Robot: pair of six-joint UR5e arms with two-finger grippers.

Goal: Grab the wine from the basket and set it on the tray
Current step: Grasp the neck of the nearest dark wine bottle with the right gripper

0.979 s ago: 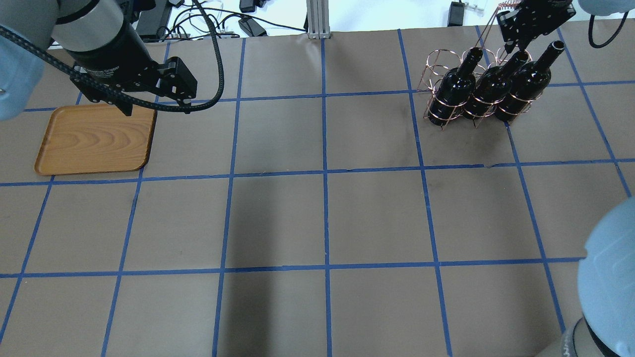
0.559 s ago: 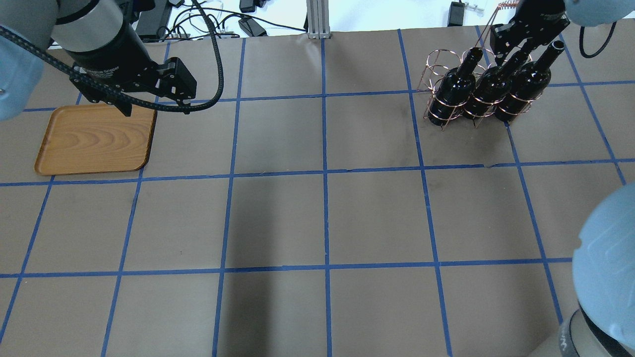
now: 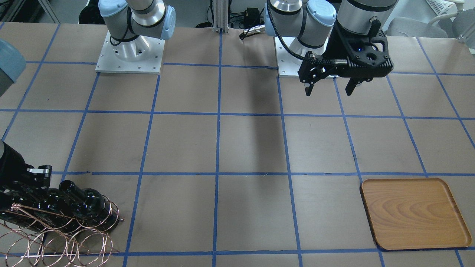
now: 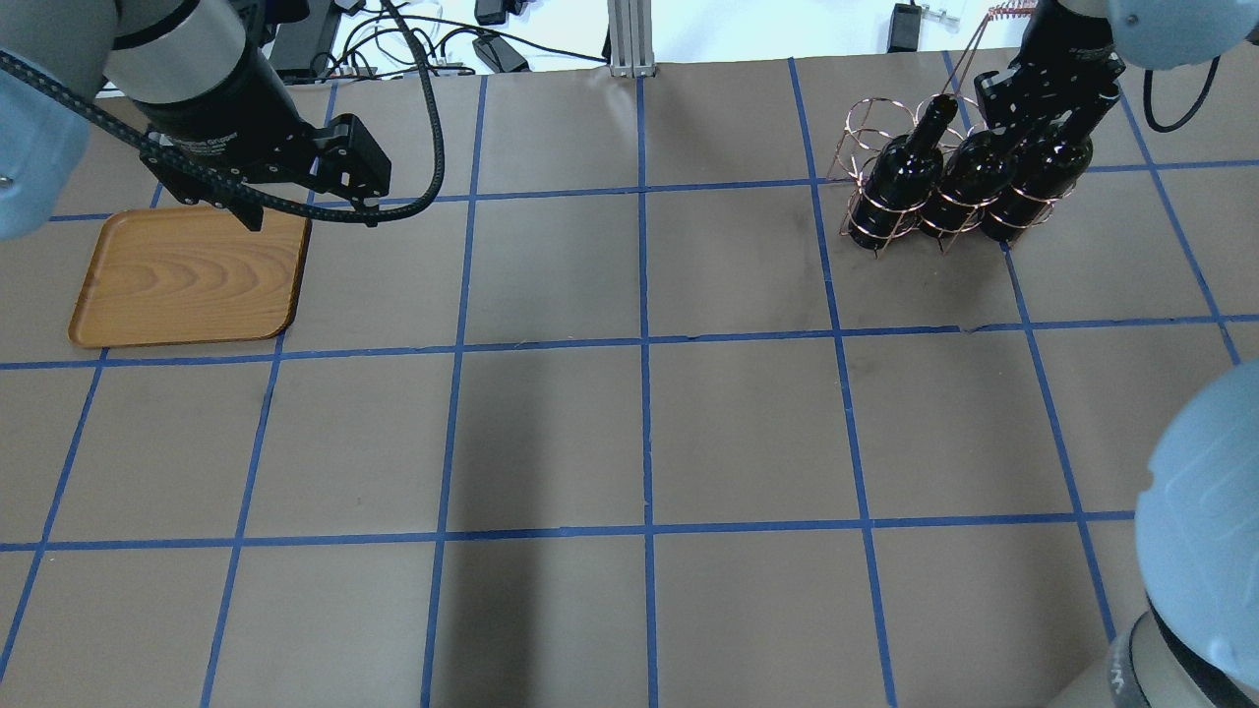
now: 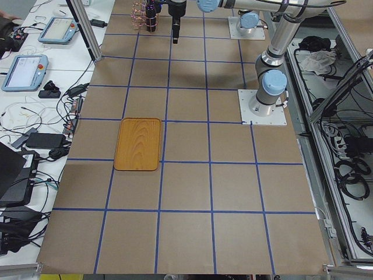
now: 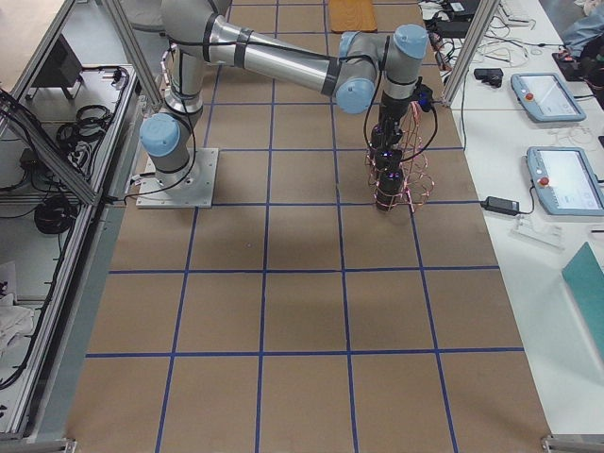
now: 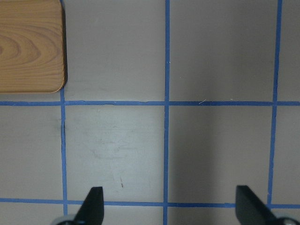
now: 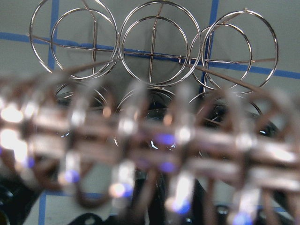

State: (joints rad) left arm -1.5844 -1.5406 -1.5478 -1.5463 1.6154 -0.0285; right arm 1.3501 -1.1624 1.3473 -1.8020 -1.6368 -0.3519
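Three glossy black wine bottles stand leaning in the copper wire basket [image 4: 866, 118] at the far right: left [image 4: 900, 177], middle [image 4: 974, 172], right [image 4: 1043, 167]. My right gripper [image 4: 1048, 93] is low over the necks of the middle and right bottles and hides them; its jaws look spread. The right wrist view shows blurred basket wire and its rings [image 8: 152, 47]. The wooden tray [image 4: 187, 280] lies empty at the far left. My left gripper [image 4: 310, 214] hangs open and empty over bare table, clear of the tray, with the tray corner [image 7: 28, 47] in its wrist view.
Brown paper with blue tape squares covers the table [image 4: 639, 433]. Cables and a metal post [image 4: 629, 39] sit past the far edge. The arm bases [image 3: 130, 55] stand on white plates. The basket [image 3: 74, 237] sits near the table's operator-side edge.
My right gripper has moved down and left, from above the bottles onto the necks of the middle and right ones. The left arm, tray and basket have not moved.
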